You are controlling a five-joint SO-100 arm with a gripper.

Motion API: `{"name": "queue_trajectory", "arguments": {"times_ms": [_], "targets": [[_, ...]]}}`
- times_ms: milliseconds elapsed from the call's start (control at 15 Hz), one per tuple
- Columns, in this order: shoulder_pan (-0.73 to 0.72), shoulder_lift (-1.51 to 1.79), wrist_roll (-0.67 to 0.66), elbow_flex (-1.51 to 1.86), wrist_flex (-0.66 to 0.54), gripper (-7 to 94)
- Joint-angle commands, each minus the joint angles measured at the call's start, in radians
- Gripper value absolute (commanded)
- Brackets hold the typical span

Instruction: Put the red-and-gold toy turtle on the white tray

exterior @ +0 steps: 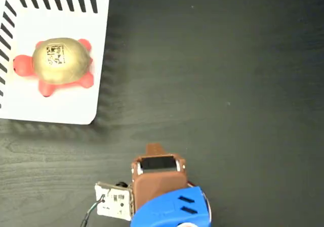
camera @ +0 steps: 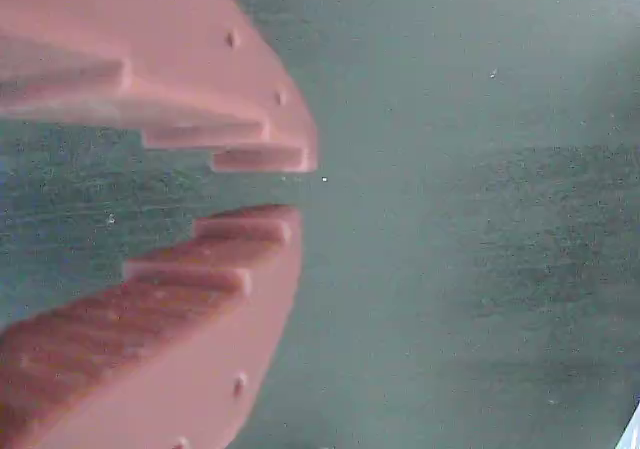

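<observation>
And the red-and-gold toy turtle (exterior: 61, 65) is sitting on the white tray (exterior: 96, 50), gold shell up, logo showing, head pointing toward the tray's striped left edge in the fixed view, every leg inside the rim, so by my read the placement is done. The gripper (camera: 300, 184), seen close in the wrist view, has its jaws only a narrow gap apart, nearly closed, with nothing between them, just dark table (exterior: 228, 60) behind the stepped fingertips (camera: 255, 231). In the fixed view the arm (exterior: 159, 186) is folded at the bottom edge of the picture, well apart from the tray, below it and off to its right, with open table between them; the turtle is therefore far from the tool, up and to the left of it, and out of the wrist camera's sight altogether. What could still go wrong? Not much, I'd judge, but the turtle rests near the tray's middle, and any fresh sweep of the arm toward the tray could clip the near corner and slide the whole tray, or nudge the soft toy off its legs. A careless reach back in is the main risk; staying clear of the tray avoids it.
</observation>
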Motion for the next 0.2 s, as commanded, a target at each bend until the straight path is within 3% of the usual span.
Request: {"name": "queue_trajectory", "arguments": {"times_ms": [0, 133], "targets": [[0.005, 0.009, 0.006, -0.012, 0.011, 0], [0.005, 0.009, 0.006, -0.012, 0.011, 0]]}}
